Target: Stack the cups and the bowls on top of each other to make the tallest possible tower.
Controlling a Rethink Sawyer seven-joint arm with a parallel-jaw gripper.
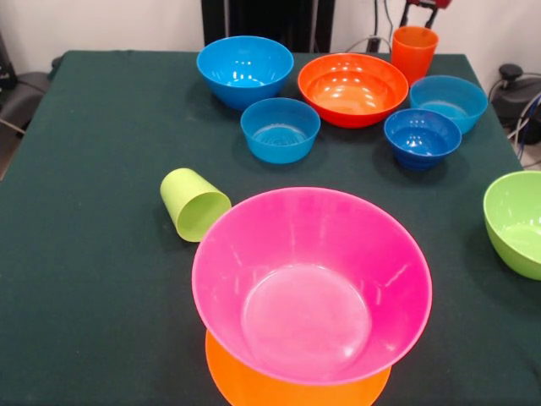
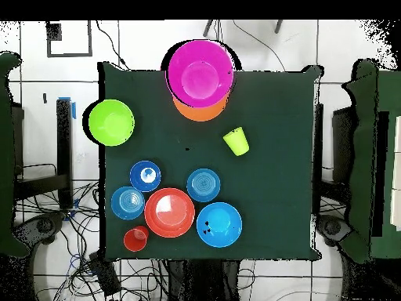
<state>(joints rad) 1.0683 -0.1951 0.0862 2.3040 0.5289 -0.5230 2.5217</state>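
Large glossy pink plastic bowl (image 1: 311,283) upright on inverted light-orange bowl (image 1: 254,385) at table (image 1: 84,254) edge; left side open; my gripper (image 1: 425,7) barely visible, open.

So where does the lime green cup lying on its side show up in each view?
Front view: the lime green cup lies left of centre, its open end facing the camera, just beside the upper left rim of the pink bowl.
Overhead view: the cup is right of centre, below and right of the pink bowl.
Shared landmark: the pink bowl resting on the light-orange bowl.
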